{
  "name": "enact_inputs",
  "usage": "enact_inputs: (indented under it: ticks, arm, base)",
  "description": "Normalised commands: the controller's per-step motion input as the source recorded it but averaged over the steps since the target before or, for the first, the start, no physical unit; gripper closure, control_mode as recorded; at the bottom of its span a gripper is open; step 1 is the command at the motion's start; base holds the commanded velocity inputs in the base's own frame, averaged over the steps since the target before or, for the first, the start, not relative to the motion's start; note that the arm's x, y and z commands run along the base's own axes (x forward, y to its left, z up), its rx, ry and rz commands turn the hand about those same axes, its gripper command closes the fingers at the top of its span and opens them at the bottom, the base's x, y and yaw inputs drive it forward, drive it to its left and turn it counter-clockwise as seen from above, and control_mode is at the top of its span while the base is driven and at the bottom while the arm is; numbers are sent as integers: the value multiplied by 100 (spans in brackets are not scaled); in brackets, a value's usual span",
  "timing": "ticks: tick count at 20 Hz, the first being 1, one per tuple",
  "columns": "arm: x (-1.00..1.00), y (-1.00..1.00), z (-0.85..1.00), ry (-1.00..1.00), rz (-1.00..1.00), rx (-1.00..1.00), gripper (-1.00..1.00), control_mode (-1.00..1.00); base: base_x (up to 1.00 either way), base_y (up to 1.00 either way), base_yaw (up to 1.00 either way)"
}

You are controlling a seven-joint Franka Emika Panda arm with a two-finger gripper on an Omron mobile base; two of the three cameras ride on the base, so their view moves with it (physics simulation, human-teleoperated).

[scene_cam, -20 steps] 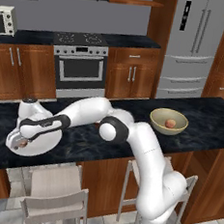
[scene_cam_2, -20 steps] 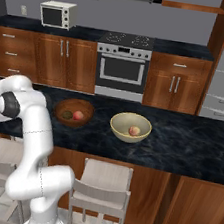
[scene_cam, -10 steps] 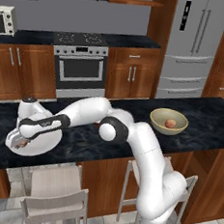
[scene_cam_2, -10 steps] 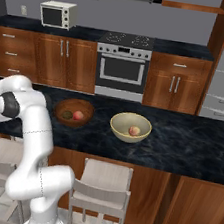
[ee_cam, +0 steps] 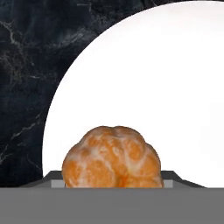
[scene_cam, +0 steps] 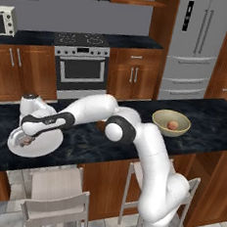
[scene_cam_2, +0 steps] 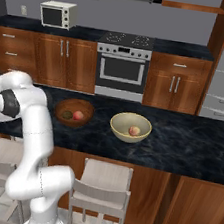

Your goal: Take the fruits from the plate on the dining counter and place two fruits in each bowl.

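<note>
At the far left end of the dining counter [scene_cam: 88,145], you have the gripper [scene_cam: 25,139] pinching the last orange fruit [ee_cam: 112,156] low over the plate [scene_cam: 47,143].

Mind the lift: the fruit is round, so a quick swing right could roll it out onto the stone. The wooden bowl [scene_cam_2: 74,113] already holds two fruits; the cream bowl [scene_cam_2: 130,127], further right, holds one, so a drop in the wrong bowl spoils the count.

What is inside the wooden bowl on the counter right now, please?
The wooden bowl holds two fruits: a dark brown one and a reddish-pink one. Its near wall hides their undersides and the bowl's floor.
</note>
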Motion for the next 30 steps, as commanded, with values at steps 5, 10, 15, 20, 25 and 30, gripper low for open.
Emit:
enact_inputs:
  ticks: [5,10,15,20,25,30]
  arm:
    - [-55,-86,89,-1,-5,-5,100,-100]
    - [-39,-99,80,-1,-31,-12,100,-100]
    - [0,-100,53,0,-38,-11,100,-100]
    - [19,-100,38,0,-28,-10,100,-100]
    - [21,-100,30,0,-26,-4,100,-100]
    - [3,-100,3,0,-31,14,100,-100]
  base:
    - [0,0,0]
    - [0,0,0]
    - [0,0,0]
    - [0,0,0]
    - [0,0,0]
    - [0,0,0]
